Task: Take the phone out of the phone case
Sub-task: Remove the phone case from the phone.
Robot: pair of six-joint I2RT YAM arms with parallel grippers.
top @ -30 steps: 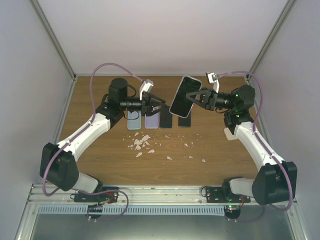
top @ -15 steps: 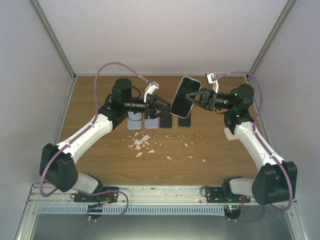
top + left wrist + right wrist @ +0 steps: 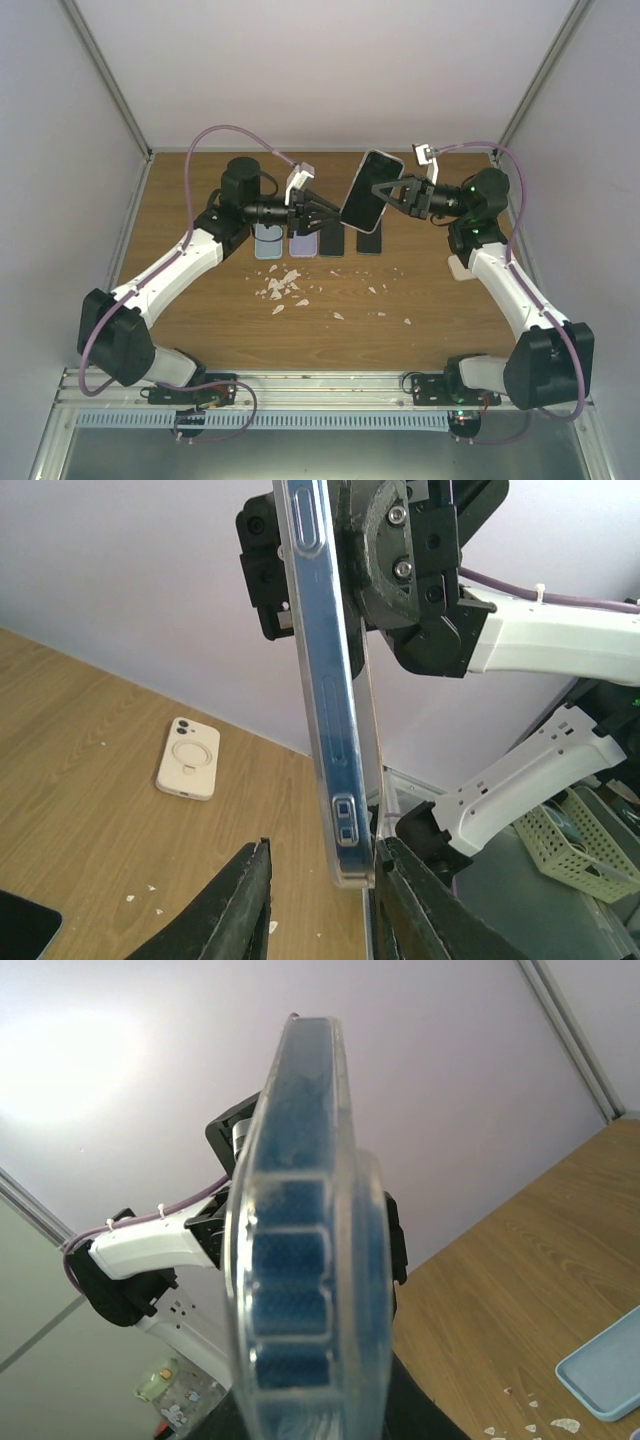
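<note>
Row of four phones or cases (image 3: pixel 305 245) on wooden table (image 3: pixel 200 310); white scraps (image 3: pixel 283 288) near, cream case (image 3: pixel 187 758) apart.

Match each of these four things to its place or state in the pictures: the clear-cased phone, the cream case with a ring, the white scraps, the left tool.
Things
1. clear-cased phone
2. cream case
3. white scraps
4. left tool

Places or states
A. scattered loose on the table
B. held up in the air by the right tool
C. straddling one end of the phone
D. lying flat on the table, alone, near the right arm

Pairs: 1-B, 2-D, 3-A, 4-C
</note>
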